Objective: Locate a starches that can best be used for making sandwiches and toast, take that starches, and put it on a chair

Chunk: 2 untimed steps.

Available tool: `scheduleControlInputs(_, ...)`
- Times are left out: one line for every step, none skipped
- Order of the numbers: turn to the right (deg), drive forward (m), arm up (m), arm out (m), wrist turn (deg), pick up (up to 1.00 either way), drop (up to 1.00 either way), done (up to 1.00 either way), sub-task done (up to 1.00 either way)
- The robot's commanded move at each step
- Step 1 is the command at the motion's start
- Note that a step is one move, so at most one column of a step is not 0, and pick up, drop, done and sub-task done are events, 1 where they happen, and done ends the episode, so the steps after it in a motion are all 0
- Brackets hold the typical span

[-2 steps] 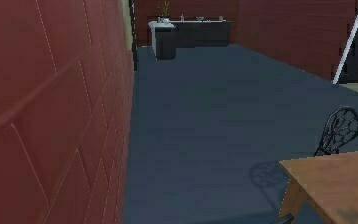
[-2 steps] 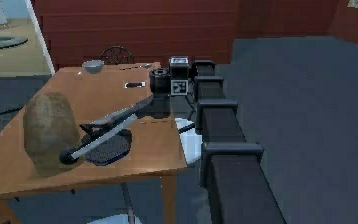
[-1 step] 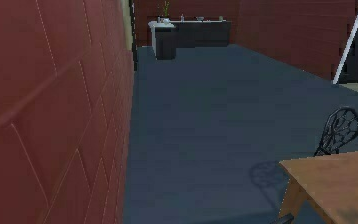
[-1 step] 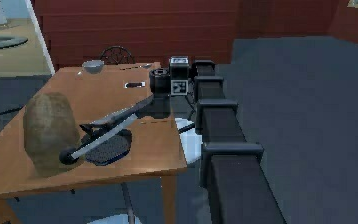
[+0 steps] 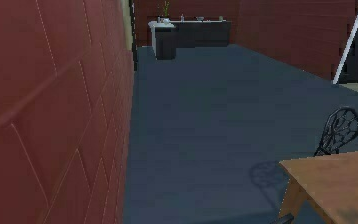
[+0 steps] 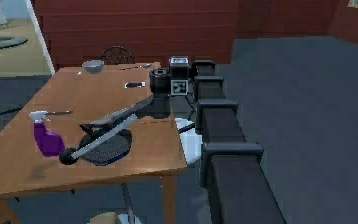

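The gripper (image 6: 159,98) is at the wooden table (image 6: 87,95), near a dark pan (image 6: 109,140); whether it holds anything cannot be told. Where the bread lies cannot be told either. Bread is probably light and soft, so a gentle hold across its middle seems best.

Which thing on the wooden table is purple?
The spray bottle near the arm side view's left; the pan beside it is dark, the bowl at the far end grey.
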Motion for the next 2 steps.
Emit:
scheduleControlInputs(0.0,0.00,0.00,-0.10,0.0,0.00,0.00,0.00,0.00)
scheduleControlInputs(0.0,0.00,0.00,0.00,0.0,0.00,0.00,1.00,0.00)
